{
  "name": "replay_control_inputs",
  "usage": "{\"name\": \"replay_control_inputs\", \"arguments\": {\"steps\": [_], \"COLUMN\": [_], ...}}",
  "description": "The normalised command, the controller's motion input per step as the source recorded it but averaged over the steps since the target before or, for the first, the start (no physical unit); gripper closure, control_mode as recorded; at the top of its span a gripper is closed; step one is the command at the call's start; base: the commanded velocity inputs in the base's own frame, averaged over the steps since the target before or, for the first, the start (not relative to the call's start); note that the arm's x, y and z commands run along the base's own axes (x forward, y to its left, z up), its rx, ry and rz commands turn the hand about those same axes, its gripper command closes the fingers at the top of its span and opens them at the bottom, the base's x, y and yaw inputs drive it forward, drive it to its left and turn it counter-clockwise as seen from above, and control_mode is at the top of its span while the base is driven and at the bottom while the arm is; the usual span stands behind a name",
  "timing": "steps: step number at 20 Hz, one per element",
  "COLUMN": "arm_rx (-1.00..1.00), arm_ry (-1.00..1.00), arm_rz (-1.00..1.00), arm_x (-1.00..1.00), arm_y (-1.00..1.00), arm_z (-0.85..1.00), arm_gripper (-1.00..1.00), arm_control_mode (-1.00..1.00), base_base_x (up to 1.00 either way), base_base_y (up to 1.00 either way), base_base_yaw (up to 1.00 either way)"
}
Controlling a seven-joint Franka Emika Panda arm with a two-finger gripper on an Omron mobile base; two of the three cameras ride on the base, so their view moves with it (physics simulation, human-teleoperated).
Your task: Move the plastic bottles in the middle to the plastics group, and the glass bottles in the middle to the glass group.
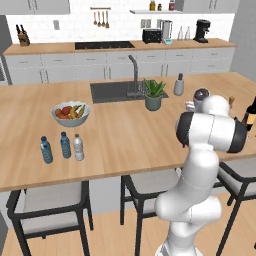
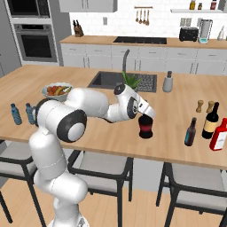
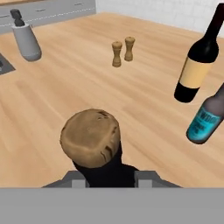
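One squat dark bottle (image 2: 146,126) is clenched at its neck in my end effector (image 2: 148,116); in the hand view its cork-brown stopper (image 3: 90,138) sits just above my fingertips (image 3: 74,179), so I judge the grasp firm. In the right base view it is upright near the front edge of the surface (image 2: 111,128), long axis vertical, neck straight up, though whether its base rests on the wood or hangs just clear I cannot tell.

Outward in that view, at about three o'clock from my end effector, stand the teal bottle (image 2: 191,131) and, just past it, the tall wine bottle (image 2: 211,120) with its cream label; both are upright, necks up, with a red bottle (image 2: 219,134) beside them. At nine o'clock, well apart, the clear-whitish bottle (image 1: 78,147) stands just beside the two blue bottles (image 1: 55,147).

By my reckoning the plastic and the teal bottle are settled; this squat bottle remains, still to reach the wine bottle.
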Motion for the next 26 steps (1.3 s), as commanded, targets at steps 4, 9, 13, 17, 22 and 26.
{"name": "replay_control_inputs", "arguments": {"steps": [4,9,13,17,22,26], "arm_rx": [0.02,0.03,0.03,0.03,0.02,0.04], "arm_ry": [0.0,0.01,0.05,0.06,0.01,0.0], "arm_rz": [-0.02,-0.02,-0.06,-0.05,-0.03,0.0], "arm_x": [0.07,0.17,0.03,0.04,0.01,0.01], "arm_y": [-0.58,-0.64,-0.7,-0.71,-0.67,-0.61], "arm_z": [0.0,0.0,0.07,0.03,-0.03,-0.14], "arm_gripper": [1.0,1.0,1.0,1.0,1.0,1.0], "arm_control_mode": [-1.0,-1.0,-1.0,-1.0,-1.0,-1.0], "base_base_x": [0.0,0.0,0.0,0.0,0.0,0.0], "base_base_y": [0.0,0.0,0.0,0.0,0.0,0.0], "base_base_yaw": [0.0,0.0,0.0,0.0,0.0,0.0]}}
